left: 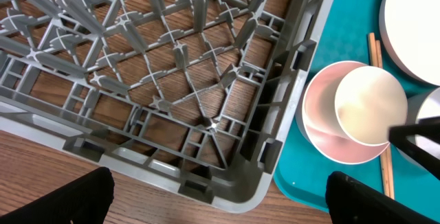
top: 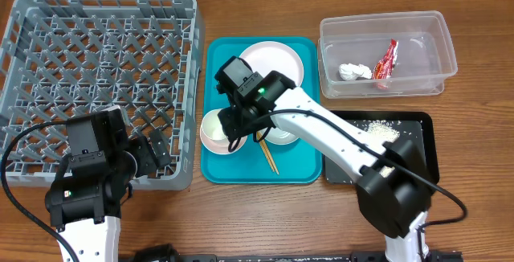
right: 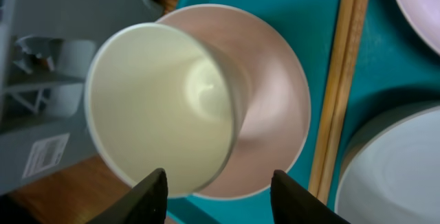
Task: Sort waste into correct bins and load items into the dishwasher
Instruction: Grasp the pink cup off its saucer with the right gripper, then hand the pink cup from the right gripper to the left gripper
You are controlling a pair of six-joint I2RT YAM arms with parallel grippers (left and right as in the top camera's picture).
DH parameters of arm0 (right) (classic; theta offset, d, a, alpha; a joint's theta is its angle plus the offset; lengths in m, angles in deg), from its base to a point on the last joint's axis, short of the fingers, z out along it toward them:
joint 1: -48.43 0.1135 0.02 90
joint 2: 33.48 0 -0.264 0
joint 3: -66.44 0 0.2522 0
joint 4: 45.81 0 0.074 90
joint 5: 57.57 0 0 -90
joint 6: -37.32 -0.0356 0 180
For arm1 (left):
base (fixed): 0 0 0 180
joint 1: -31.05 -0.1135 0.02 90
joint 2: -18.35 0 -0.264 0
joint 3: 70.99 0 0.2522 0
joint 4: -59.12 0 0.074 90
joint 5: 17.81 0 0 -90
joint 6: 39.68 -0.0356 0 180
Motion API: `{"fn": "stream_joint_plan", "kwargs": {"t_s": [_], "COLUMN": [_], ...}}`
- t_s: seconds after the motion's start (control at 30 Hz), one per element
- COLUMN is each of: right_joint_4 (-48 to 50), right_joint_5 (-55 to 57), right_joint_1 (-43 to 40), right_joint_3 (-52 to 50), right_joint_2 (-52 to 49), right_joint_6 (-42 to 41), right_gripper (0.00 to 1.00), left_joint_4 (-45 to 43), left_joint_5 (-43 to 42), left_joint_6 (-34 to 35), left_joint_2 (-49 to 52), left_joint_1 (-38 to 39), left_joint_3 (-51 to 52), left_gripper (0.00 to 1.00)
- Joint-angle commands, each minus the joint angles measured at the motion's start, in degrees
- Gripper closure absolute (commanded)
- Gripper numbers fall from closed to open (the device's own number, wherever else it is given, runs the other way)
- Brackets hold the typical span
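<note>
Found the right arm stretched in from past the teal tray's near-right corner, with the right gripper hung over the tray's left side. Noted fingers partly apart, flanking the near rim of the small white cup over the pink bowl; could not tell whether gripped or standing in the bowl. Found the left arm left of the tray, the left gripper spread wide and empty by the dish rack. From overhead, saw the grey-green bowl and chopsticks largely hidden under the arm, and the plate partly.
</note>
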Motion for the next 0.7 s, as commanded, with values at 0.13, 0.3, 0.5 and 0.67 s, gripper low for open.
{"fn": "stream_joint_plan", "kwargs": {"t_s": [0.13,0.3,0.5,0.67], "right_joint_4": [1.33,0.92,-3.34,-6.58], "right_joint_5": [1.29,1.29,1.29,1.25], "right_joint_1": [-0.11,-1.07,-4.81,-8.94], "right_joint_3": [0.63,1.49,5.29,8.44], "right_joint_2": [-1.73,-0.55,3.15,8.33], "right_joint_6": [-2.97,-2.97,-2.91,-2.73], "right_gripper": [0.76,0.93,0.96,0.96], "left_joint_4": [0.11,-0.04,-0.26,-2.23], "left_joint_5": [-0.07,-0.13,-1.11,-6.69], "left_joint_6": [0.35,0.35,0.37,0.35], "left_joint_2": [0.09,0.09,0.09,0.11], "left_joint_1": [-0.31,-0.31,-0.31,-0.31], "left_joint_3": [-1.33,-1.33,-1.33,-1.33], "left_gripper": [0.0,0.0,0.0,0.0]}}
